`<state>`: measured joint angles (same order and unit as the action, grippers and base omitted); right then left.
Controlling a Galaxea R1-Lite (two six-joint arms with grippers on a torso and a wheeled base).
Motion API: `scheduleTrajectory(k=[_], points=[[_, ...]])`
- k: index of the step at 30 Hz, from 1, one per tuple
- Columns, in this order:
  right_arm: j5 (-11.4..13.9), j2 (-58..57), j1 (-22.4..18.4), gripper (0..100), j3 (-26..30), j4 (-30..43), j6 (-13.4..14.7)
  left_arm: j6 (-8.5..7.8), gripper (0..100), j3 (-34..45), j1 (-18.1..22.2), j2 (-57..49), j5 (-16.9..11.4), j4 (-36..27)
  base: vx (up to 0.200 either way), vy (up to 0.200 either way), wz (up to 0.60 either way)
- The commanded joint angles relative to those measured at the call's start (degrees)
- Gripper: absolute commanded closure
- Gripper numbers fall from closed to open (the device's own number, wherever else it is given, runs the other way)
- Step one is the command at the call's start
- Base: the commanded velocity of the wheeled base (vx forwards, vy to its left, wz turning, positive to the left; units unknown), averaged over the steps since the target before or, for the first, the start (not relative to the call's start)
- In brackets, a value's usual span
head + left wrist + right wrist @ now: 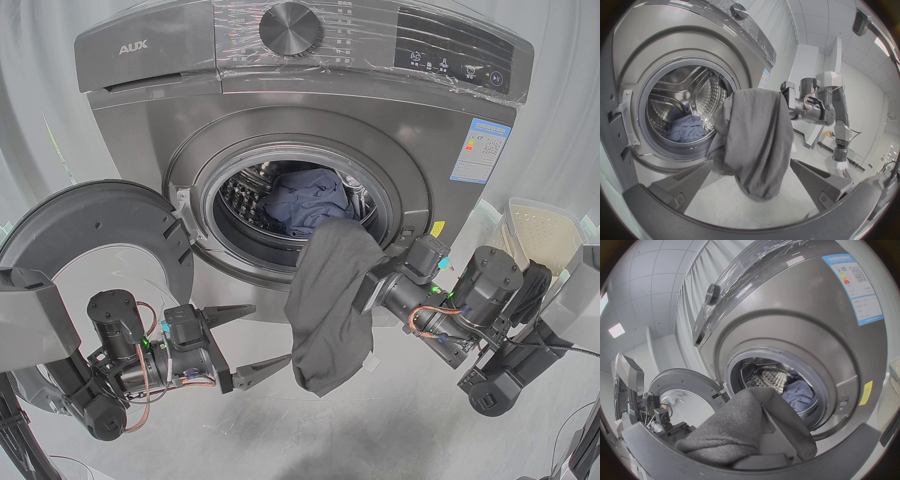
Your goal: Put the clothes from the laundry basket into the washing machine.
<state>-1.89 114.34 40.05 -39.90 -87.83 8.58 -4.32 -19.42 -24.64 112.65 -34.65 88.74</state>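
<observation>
Left tool (270, 332) hangs spread apart beside the open door (94, 219), holding nothing. The grey shirt (328, 300) drapes over the washing machine's lower rim (244, 249) and the right tool (374, 289), which grips it. I would push deep past the rim, tail included, toward the blue garment (306, 200)
</observation>
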Motion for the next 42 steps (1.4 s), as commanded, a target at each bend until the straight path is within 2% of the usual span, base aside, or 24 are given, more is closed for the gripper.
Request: scheduleTrajectory(k=[1, 2, 3, 5, 7, 18, 21, 28, 33, 42], points=[[0.1, 3.3, 2.1, 100, -2.0, -0.1, -0.1, 1.77, 0, -3.3, -1.9, 1.6, 2.0, 0.0, 0.0, 0.0, 0.0], [0.1, 3.3, 2.1, 100, -2.0, -0.1, -0.1, 1.77, 0, -3.3, -1.9, 1.6, 2.0, 0.0, 0.0, 0.0, 0.0], [0.1, 3.9, 2.6, 100, -2.6, 0.0, -0.1, 3.09, 0, -4.1, -2.3, 1.6, 3.1, 0.1, 0.0, 0.0, 0.0], [0.1, 5.3, 2.8, 100, -3.9, 0.1, -0.1, 4.67, 0, -4.2, -2.6, 1.4, 3.3, 0.1, 0.0, 0.0, 0.0], [0.1, 6.3, 2.8, 100, -4.8, 0.1, -0.1, 5.19, 0, -4.2, -3.0, 1.4, 3.4, 0.1, 0.0, 0.0, 0.0], [0.0, 10.2, 3.0, 100, -10.4, 0.4, -0.2, 5.63, 0, -3.6, -4.5, 1.5, 3.0, 0.1, 0.0, 0.0, 0.0], [-0.6, 10.4, 4.7, 100, -10.7, 0.3, -0.1, 5.55, 0, -4.0, -4.7, 2.7, 3.0, 0.1, 0.0, 0.0, 0.0], [-1.9, 8.8, 7.7, 100, -9.8, 0.4, -0.1, 5.81, 0, -6.2, -2.9, 5.3, 4.0, 0.1, 0.0, 0.0, 0.0], [-2.6, 6.3, 9.4, 100, -6.8, 0.6, -0.1, 5.81, 0, -9.0, -1.6, 7.9, 7.7, 0.1, 0.0, 0.0, 0.0], [-2.7, 4.1, 11.5, 100, -3.2, 0.6, -0.1, 5.72, 0, -10.4, -0.4, 10.9, 8.0, 0.2, 0.0, 0.0, 0.0]])
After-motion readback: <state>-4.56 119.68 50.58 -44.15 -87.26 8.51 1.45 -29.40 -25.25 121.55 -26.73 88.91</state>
